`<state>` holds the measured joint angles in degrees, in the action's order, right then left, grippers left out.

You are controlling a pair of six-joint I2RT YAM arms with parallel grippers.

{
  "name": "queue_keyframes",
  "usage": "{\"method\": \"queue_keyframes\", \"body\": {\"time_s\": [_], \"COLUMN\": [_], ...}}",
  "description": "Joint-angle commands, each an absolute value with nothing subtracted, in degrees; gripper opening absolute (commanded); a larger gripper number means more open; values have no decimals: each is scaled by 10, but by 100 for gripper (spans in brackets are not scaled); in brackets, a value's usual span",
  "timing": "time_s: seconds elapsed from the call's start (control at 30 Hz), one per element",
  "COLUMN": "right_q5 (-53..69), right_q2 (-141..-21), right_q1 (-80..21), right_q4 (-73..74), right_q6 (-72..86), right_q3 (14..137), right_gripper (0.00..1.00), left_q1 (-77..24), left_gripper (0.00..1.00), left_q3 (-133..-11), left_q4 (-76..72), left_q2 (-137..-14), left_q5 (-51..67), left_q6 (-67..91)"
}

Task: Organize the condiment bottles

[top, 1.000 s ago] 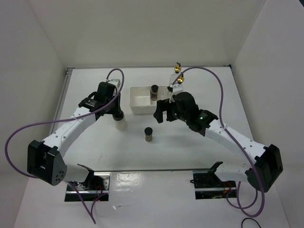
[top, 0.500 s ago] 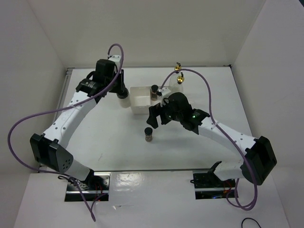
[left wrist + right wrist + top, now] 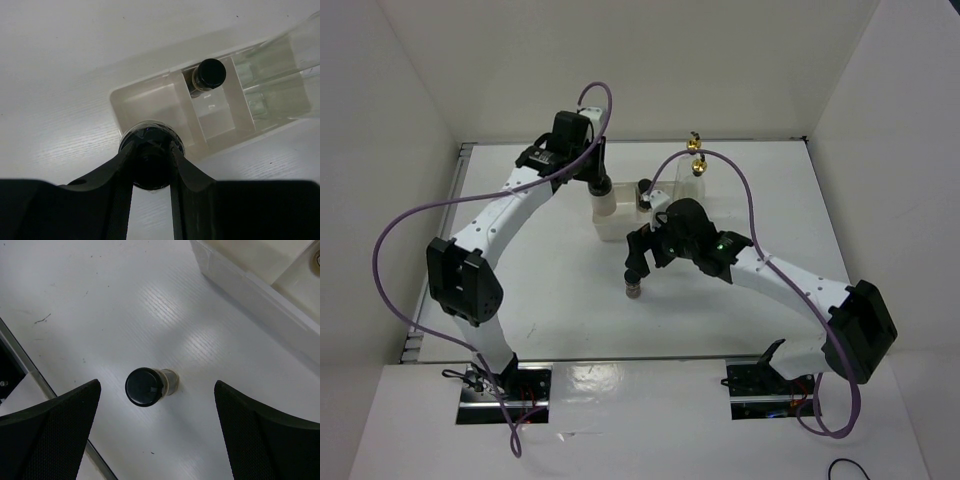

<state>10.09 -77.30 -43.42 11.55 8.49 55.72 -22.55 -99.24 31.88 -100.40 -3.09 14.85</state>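
Carrying the wider whitish black-capped jar [image 3: 150, 129] pinched at its cap, the left gripper [image 3: 598, 187] has swung over the white three-compartment plastic tray [image 3: 116, 100] at upper centre. The right gripper [image 3: 638, 264], spread wide, has moved above the small dark black-capped jar [image 3: 145, 386] mid-frame, likely next.

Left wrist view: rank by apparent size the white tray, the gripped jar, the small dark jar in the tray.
1. white tray
2. gripped jar
3. small dark jar
The gripped jar is nearest the camera, so second over third is unsure.
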Motion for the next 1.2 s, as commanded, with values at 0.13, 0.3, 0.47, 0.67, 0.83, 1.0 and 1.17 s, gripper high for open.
{"method": "queue_keyframes", "body": {"time_s": [0.13,0.3,0.47,0.67,0.83,1.0,1.17], "right_q5": [101,101,101,112,118,97,81], "right_q2": [-783,-788,-795,-805,-836,-848,-860], "right_q1": [-445,-457,-457,-462,-468,-489,-501], "right_q4": [112,118,123,118,135,142,142], "right_q6": [55,50,45,33,11,-1,-1], "right_q3": [572,578,584,591,606,606,600], "right_gripper": [98,98,98,98,98,98,97], "left_q1": [-233,-238,-250,-256,-256,-256,-256], "left_gripper": [0,0,0,0,0,0,0], "left_q3": [-1051,-1063,-1063,-1056,-1056,-1037,-1012], "left_q4": [243,237,237,221,203,184,170], "left_q2": [-1038,-1062,-1090,-1108,-1126,-1137,-1137], "left_q5": [-18,-24,-74,-87,-87,-92,-92], "left_q6": [142,148,142,136,142,147,163]}}
